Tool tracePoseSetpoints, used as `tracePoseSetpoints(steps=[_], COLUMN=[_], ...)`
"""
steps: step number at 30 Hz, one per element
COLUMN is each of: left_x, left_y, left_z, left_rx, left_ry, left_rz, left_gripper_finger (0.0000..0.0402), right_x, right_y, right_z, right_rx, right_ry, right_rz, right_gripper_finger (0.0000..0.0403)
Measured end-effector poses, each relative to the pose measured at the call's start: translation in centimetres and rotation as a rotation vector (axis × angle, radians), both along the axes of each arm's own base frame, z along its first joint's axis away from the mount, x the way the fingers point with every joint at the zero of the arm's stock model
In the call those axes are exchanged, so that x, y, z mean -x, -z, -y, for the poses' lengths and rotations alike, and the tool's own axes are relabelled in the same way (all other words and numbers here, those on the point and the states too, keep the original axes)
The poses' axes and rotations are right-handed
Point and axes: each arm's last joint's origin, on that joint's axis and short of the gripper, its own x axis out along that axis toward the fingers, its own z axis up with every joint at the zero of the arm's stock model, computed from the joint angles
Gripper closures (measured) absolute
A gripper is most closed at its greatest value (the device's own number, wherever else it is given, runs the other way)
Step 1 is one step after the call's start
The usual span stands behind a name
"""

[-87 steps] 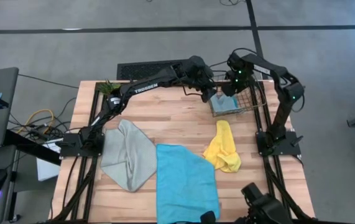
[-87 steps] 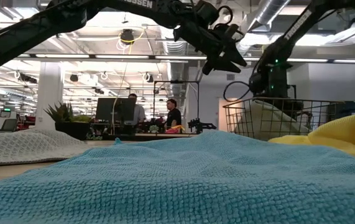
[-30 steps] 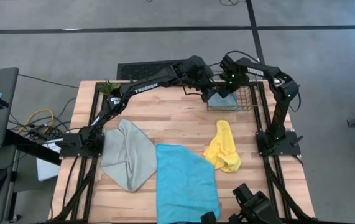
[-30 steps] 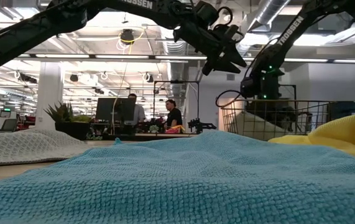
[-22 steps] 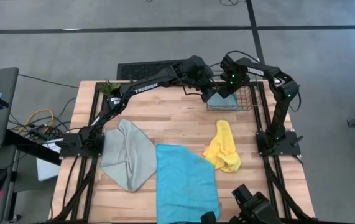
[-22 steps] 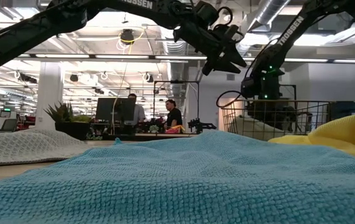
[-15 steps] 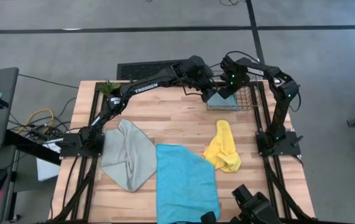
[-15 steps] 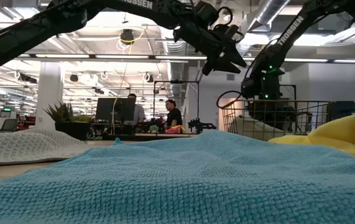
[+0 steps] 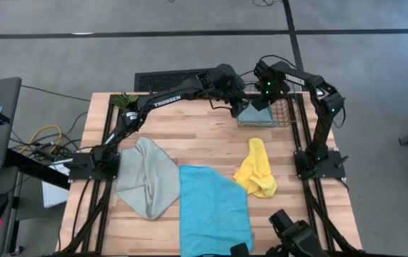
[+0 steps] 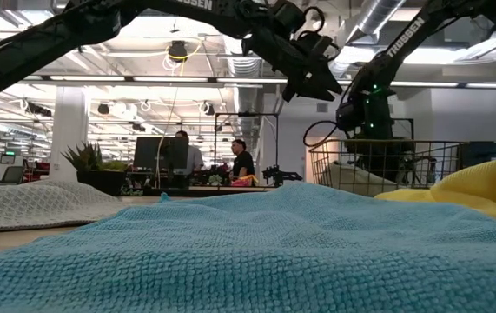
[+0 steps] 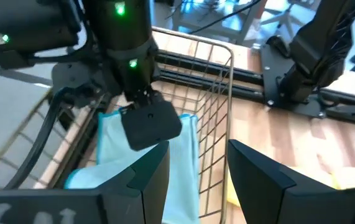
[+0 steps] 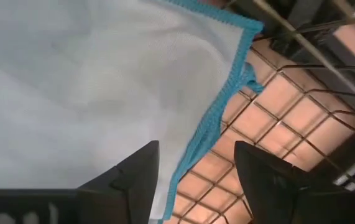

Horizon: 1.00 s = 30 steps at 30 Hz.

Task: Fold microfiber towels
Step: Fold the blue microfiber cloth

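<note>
**High view: right claw stands over the basketed towel**

Inside the wire basket at the table's far right lies the pale blue towel, directly beneath the right gripper, whose fingers stand wide and hold nothing. The left gripper, partly open and empty, hovers at the basket's left rim. My guess is that the right arm, elbow high and wrist bent down, lifts clear next.

Open-plan office-lab: exposed ceiling ducts, strip lighting, monitors on desks, people standing, grey carpet tiles.
</note>
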Motion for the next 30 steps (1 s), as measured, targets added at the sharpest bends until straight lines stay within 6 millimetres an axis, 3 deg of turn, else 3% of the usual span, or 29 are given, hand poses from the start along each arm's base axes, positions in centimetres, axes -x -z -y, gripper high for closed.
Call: tracePoseSetpoints(steps=[4, 9, 14, 18, 24, 27, 30], left_x=[1.0, 3.2, 6.2, 8.7, 11.9, 12.8, 12.4], left_y=[-2.2, -5.0, -7.4, -8.1, -8.1, -7.6, -6.5], left_z=[0.7, 1.5, 3.1, 4.8, 7.3, 8.3, 9.1], left_rx=[-0.071, -0.088, -0.078, -0.054, 0.045, 0.151, 0.249], left_ry=[-0.034, -0.07, -0.1, -0.13, -0.134, -0.105, -0.031], left_rz=[-0.004, -0.037, -0.147, -0.316, -0.574, -0.683, -0.706], left_gripper_finger=[0.0248, 0.0248, 0.0248, 0.0248, 0.0248, 0.0248, 0.0248], right_x=[0.2, 1.0, 0.9, 0.3, -0.7, -1.1, -2.0], right_y=[-2.3, -7.4, -13.2, -16.3, -18.3, -18.6, -18.2], right_z=[-0.3, -2.3, -7.1, -11.9, -17.3, -19.1, -20.3], right_rx=[0.063, 0.204, 0.363, 0.437, 0.39, 0.256, 0.184], right_ry=[0.001, -0.008, -0.178, -0.355, -0.496, -0.564, -0.629], right_rz=[0.037, 0.124, 0.234, 0.313, 0.492, 0.62, 0.666], right_gripper_finger=[0.0169, 0.0168, 0.0168, 0.0168, 0.0168, 0.0168, 0.0168])
